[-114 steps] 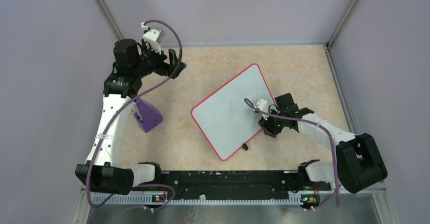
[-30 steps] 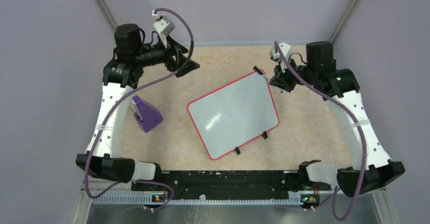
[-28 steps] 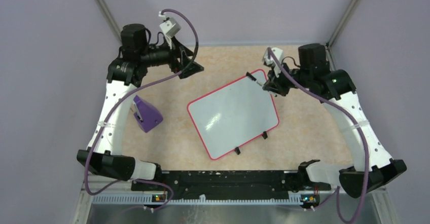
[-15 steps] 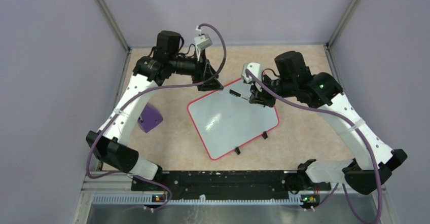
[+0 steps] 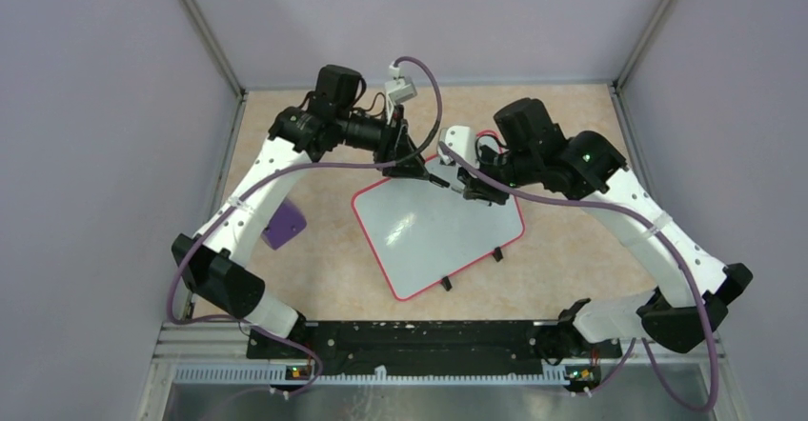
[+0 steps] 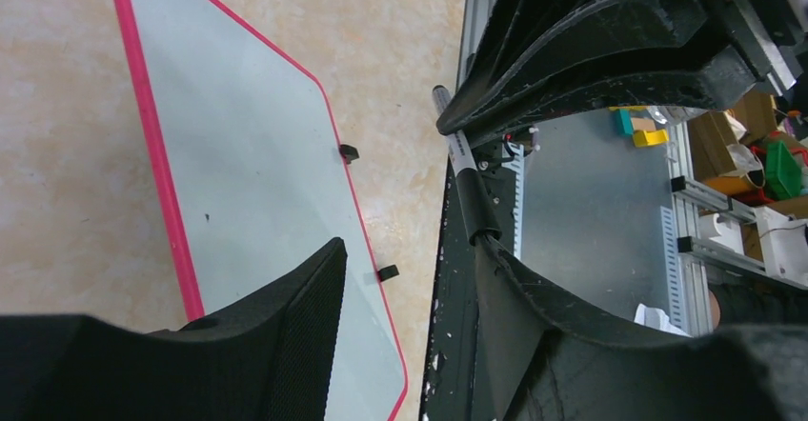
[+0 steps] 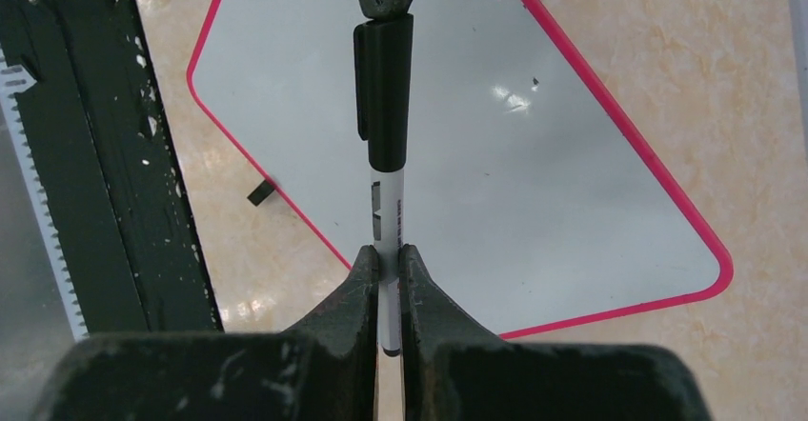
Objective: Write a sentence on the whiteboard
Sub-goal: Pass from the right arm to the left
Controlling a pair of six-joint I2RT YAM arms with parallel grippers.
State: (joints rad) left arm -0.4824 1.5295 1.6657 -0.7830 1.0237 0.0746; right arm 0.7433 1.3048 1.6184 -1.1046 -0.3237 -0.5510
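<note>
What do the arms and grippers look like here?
The left arm and right arm: white link shells, black joint housings, a purple cable looped along each. The left gripper and right gripper: black curved fingers, scuffed, with a white camera block at each wrist.

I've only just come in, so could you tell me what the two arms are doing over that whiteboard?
The right gripper is shut on the barrel of a marker, holding it above the far end of the whiteboard. The left gripper is at the end of the marker's black cap, with one finger against it and the other apart, so it looks set to pull the cap off. The cap is on, and the board carries no writing yet.
</note>
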